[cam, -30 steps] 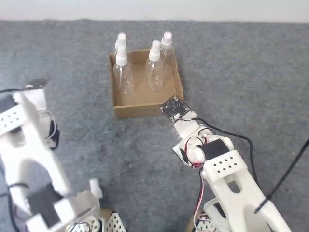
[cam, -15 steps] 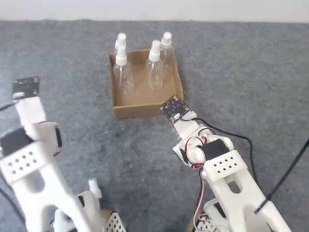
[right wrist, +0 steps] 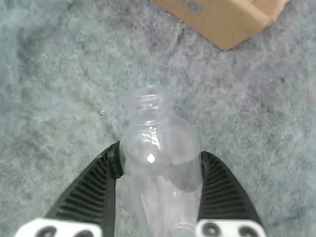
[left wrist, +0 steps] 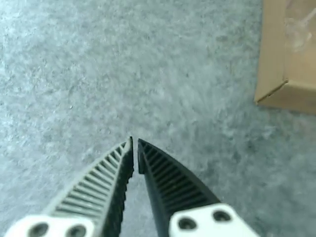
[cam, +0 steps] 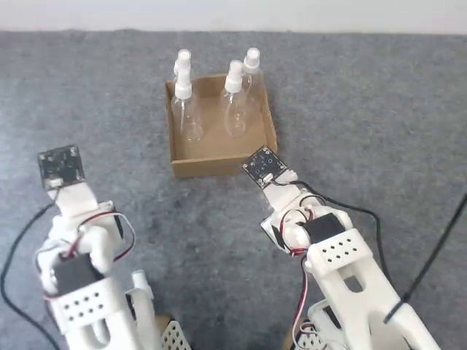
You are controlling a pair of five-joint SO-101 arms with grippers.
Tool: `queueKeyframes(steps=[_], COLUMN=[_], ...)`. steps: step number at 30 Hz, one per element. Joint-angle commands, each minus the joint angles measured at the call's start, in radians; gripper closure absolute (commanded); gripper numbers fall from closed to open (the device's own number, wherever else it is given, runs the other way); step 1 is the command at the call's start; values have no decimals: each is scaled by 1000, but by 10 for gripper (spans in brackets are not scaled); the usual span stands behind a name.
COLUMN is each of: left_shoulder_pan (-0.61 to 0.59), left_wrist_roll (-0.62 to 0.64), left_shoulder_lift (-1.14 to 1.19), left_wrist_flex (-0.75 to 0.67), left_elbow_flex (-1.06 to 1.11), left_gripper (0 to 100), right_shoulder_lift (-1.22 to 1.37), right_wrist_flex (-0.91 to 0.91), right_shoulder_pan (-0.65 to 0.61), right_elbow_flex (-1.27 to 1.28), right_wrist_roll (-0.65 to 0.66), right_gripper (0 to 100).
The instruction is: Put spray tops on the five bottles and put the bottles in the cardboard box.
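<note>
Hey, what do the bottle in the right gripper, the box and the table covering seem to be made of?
Bottle: probably clear plastic, glossy, surface visible through it. Cardboard box: matte brown cardboard, raw folded edges. Table covering: likely grey felt or carpet, fuzzy and mottled.

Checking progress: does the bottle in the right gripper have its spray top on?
Off: the bottle shows a bare, open threaded neck.

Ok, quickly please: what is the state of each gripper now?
Left gripper: shut, holding nothing.
Right gripper: shut on an uncapped clear bottle.
</note>
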Motion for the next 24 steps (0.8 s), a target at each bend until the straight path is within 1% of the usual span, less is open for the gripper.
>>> queueKeyframes(steps=[1,6,13,20,24], left_shoulder_pan=[44,98,104,104,104], left_wrist_roll=[18,18,18,18,18], left_shoulder_lift=[-143,-290,-540,-543,-543], left_wrist_flex=[-94,-118,-112,-118,-86], left_elbow_flex=[96,220,374,409,403], left_gripper=[988,988,988,988,987], right_shoulder_lift=[-21,-21,-21,-21,-21], right_wrist_flex=[-35,-38,-53,-64,-64], right_shoulder_pan=[16,16,16,16,16], right_elbow_flex=[-12,-12,-11,-8,-8], right_wrist_roll=[11,11,9,8,8], right_gripper=[923,923,923,923,923])
